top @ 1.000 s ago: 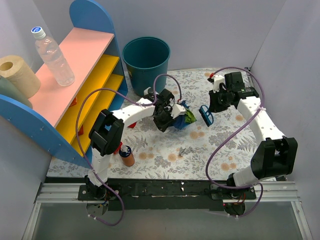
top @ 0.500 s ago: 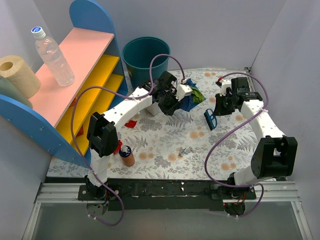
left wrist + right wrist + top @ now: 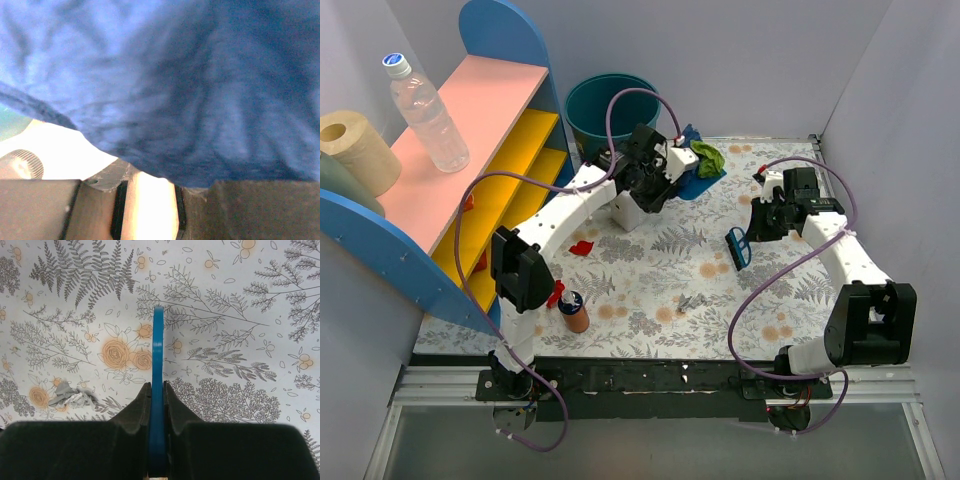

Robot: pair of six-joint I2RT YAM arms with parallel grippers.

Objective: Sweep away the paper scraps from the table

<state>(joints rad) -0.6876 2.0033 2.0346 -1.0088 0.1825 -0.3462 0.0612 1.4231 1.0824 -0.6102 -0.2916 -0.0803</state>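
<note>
Nearest me, a grey scrap [image 3: 688, 302] lies loose on the counter [image 3: 640, 272], nearward and left of my right pincer [image 3: 757, 225], which is clamped on the blue brush [image 3: 737, 248]; a red scrap [image 3: 582, 247] sits farther left. At the far end my left pincer [image 3: 668, 178] grips a crumpled blue cloth with a green one on it, just right of the bin [image 3: 610, 100], so I reckon they go leftward over that rim.

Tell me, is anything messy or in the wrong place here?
Yes. A red paper scrap lies loose on the table beside the shelf, and a crumpled grey scrap sits near the middle. Both are still unswept.
</note>
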